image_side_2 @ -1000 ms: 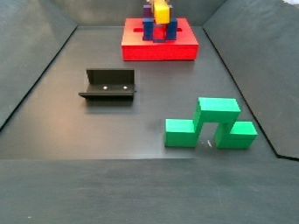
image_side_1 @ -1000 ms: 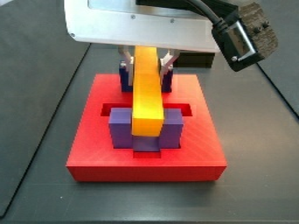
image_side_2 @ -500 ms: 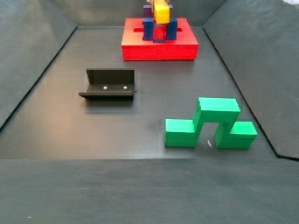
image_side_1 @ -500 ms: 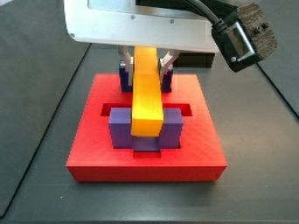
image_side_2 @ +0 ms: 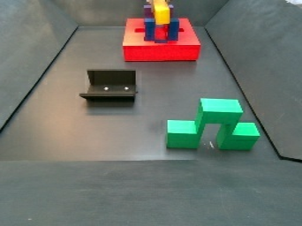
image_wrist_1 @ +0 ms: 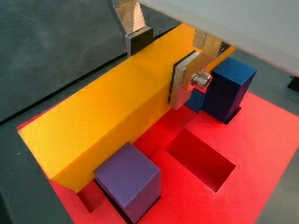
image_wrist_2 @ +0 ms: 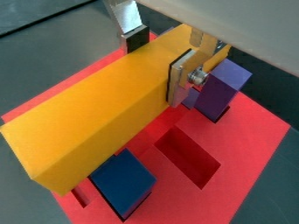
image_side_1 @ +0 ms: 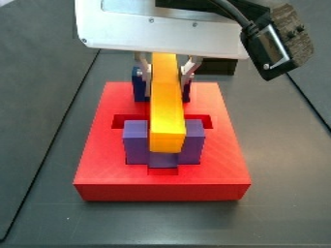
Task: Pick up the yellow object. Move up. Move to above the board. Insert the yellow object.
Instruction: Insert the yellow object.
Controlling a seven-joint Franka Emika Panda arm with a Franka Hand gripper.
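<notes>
Overhead, the gripper (image_wrist_1: pixel 163 54) pinches the yellow object (image_wrist_1: pixel 111 118) above the board (image_side_1: pixel 220 170) on dark floor (image_side_2: pixel 130 132).

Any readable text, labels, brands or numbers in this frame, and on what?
None can be read in any view.
Yellow object, held by the gripper over the board: plain faces, no marking.
Board, its posts, green blocks and fixture: no text.
Camera beside the white gripper housing: only mottled texture, no legible label.
</notes>
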